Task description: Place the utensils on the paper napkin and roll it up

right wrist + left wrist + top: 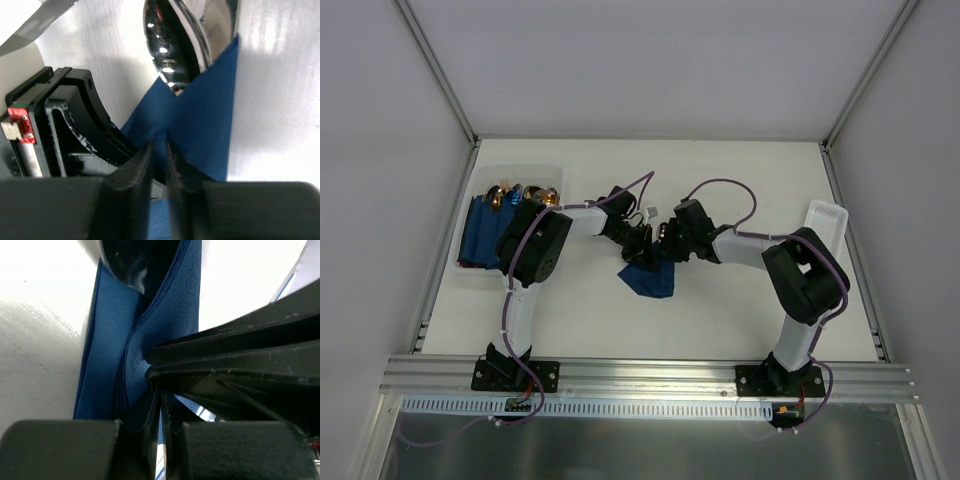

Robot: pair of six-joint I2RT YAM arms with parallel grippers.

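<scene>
Paper napkin (pixel 650 282) at the middle of the table (pixel 740 310), lower corner flat on the surface, upper part lifted and bunched where the two claws meet. Utensils (pixel 167 45) tucked inside the fold, shiny spoon bowl poking out past the blue edge. Left claw (pixel 161 415) closed tight on a crease of the paper. Right claw (pixel 159 165) pinched nearly together too, with blue paper showing through the slit, not gripped. Probably midway through the roll. To do this well: turn both wrists together and at one height, so as not to twist or tear the thin paper. Draw the fold snug against the metal before each turn, lest the cutlery slide out of the open end. Let go with one claw only while the other is holding the wrap firm. Little room between the claws, almost touching, so risk of one knocking the other. Elsewhere: clear bin (pixel 548 172) at far left holding blue bundles (pixel 485 240) with copper-gold heads, partly hidden under the left arm; white tray (pixel 825 215) at far right; both well apart from the work.
</scene>
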